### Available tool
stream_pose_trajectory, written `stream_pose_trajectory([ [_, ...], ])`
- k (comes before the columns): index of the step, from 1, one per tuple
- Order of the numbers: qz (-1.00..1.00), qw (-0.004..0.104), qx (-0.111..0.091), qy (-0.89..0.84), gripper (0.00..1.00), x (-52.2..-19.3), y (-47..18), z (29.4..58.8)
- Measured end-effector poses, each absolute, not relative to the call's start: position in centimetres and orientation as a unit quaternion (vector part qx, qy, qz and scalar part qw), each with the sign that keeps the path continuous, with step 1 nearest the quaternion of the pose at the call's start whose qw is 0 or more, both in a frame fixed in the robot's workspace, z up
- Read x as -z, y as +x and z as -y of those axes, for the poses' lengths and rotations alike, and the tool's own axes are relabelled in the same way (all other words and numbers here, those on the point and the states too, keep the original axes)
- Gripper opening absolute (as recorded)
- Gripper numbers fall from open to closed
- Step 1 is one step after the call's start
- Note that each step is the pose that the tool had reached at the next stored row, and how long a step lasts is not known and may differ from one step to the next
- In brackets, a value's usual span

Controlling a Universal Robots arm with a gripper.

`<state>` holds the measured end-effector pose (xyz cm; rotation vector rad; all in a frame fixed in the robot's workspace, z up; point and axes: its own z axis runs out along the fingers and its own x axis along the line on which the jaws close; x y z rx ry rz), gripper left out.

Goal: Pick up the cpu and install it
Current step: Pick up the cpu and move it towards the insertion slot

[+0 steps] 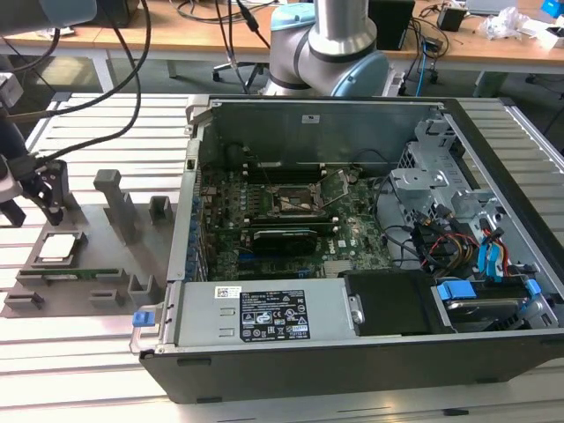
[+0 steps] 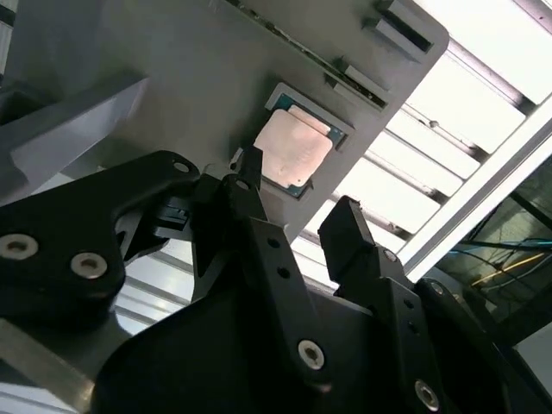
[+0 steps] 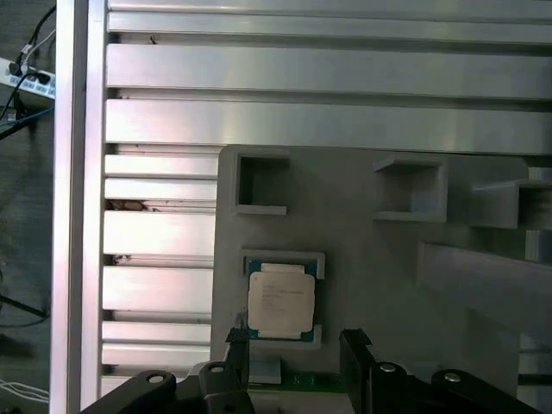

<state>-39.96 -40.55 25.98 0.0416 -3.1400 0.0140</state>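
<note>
The cpu (image 1: pixel 55 248) is a small square chip with a silvery top, lying flat in a shallow pocket of the grey fixture plate (image 1: pixel 88 238) at the exterior view's left. My gripper (image 1: pixel 35 210) hangs just above it, open, with nothing between the black fingers. In both wrist views the cpu (image 2: pixel 293 147) (image 3: pixel 280 300) lies just beyond the fingertips (image 2: pixel 250 164), and the gripper (image 2: pixel 297 185) (image 3: pixel 297 338) is apart from it. The open computer case (image 1: pixel 370 370) holds the green motherboard, whose socket frame (image 1: pixel 295 201) stands open.
Upright grey fixture blocks (image 1: pixel 115 198) rise from the plate beside the cpu pocket. A memory stick (image 1: pixel 70 274) lies in a slot near the plate's front. The case wall (image 1: pixel 189 203) stands between fixture and motherboard. Cables and drive bays (image 1: pixel 467 247) crowd the case's right side.
</note>
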Motion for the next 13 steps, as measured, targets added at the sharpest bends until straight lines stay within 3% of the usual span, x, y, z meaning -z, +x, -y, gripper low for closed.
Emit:
stream_pose_trajectory([
  [13, 1.000, 0.001, -0.004, 0.013, 0.54, -22.4, -40.0, 40.6],
])
